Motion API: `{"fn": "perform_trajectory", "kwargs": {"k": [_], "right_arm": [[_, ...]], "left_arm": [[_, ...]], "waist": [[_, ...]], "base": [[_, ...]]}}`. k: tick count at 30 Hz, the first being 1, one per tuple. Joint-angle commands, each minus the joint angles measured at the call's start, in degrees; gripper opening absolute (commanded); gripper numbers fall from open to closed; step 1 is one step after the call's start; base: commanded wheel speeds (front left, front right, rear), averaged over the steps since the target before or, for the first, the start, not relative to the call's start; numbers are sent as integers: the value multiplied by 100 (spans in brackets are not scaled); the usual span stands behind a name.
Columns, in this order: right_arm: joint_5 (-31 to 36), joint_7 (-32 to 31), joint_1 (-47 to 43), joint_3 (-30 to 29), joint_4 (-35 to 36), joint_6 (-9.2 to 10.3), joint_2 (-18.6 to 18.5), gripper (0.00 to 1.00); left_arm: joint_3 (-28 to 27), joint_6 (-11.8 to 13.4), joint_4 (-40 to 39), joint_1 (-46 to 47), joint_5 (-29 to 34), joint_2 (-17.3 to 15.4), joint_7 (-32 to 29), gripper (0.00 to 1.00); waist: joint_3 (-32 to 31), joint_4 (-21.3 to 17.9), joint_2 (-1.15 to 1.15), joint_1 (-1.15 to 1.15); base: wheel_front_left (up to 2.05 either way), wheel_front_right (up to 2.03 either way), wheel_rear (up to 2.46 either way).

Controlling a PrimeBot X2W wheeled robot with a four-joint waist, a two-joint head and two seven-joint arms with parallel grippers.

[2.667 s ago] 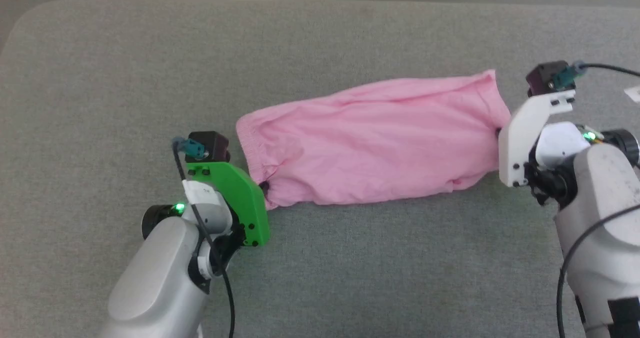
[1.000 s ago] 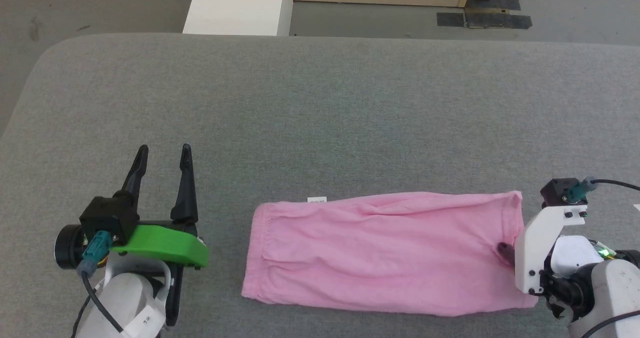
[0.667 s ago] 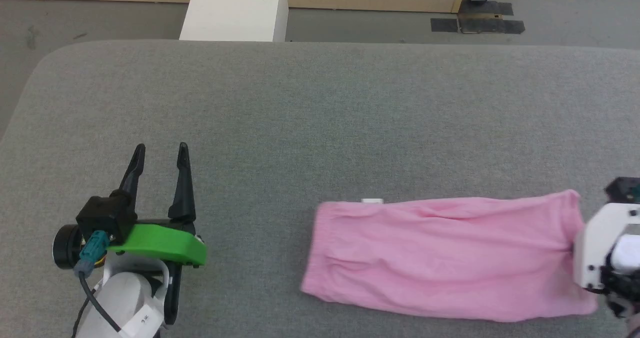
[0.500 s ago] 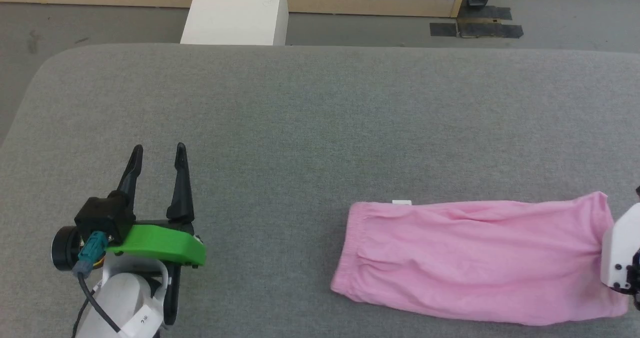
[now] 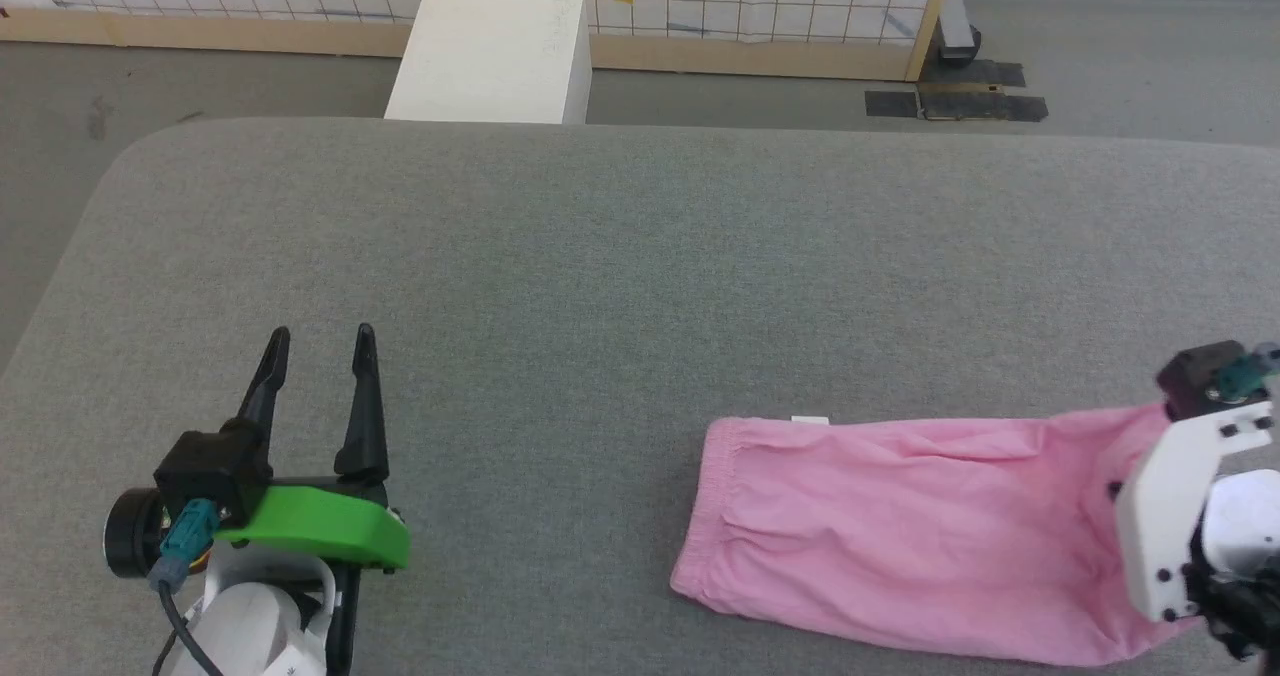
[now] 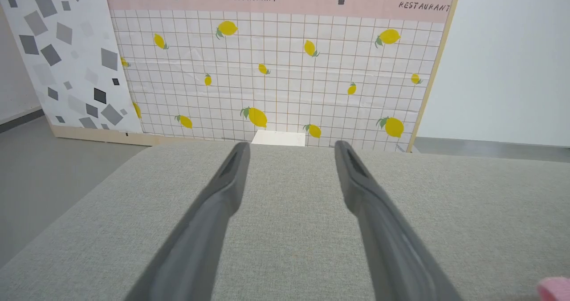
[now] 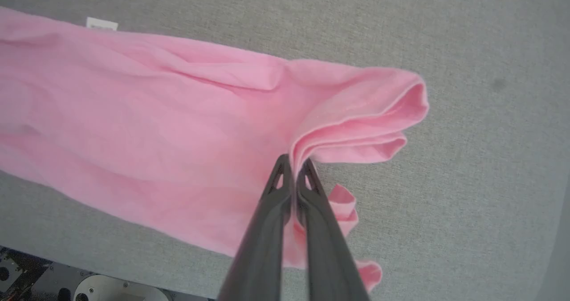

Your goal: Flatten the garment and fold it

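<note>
Bright, even light leaves only faint shadows on the surface (image 5: 640, 256); wrist views bulge at their edges.

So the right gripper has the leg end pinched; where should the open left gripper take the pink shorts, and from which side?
Probably the gathered waistband, near a corner, coming from the robot's left across the table. That edge of the shorts lies flat, faces the open left gripper, and is opposite the leg end held by the right gripper, so pulling apart should flatten it.
</note>
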State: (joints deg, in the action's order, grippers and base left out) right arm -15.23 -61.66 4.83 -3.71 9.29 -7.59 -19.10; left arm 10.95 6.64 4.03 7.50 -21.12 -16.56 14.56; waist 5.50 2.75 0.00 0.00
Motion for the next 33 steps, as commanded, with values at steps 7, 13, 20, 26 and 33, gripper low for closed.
{"fn": "perform_trajectory", "kwargs": {"k": [7,13,20,26,33], "right_arm": [[-139,-51,202,961,451,10,471,0],[-198,217,698,1683,-212,10,949,0],[-237,545,945,2052,-902,10,1383,0],[-305,871,1077,2291,-1263,10,1558,41],[-745,1222,1310,2729,-1099,10,1614,100]], "left_arm": [[-32,75,-148,-166,19,-78,23,100],[-3,99,-180,-147,-14,-62,3,100],[12,114,-164,-161,-56,-41,5,100],[12,126,-138,-152,-79,-31,11,100],[-11,148,-116,-158,-86,-49,18,100]], "waist": [[30,78,0,0],[86,255,0,0],[154,379,0,0],[179,365,0,0],[110,178,0,0]], "base": [[0,0,0],[0,0,0],[0,0,0],[0,0,0],[0,0,0]]}}
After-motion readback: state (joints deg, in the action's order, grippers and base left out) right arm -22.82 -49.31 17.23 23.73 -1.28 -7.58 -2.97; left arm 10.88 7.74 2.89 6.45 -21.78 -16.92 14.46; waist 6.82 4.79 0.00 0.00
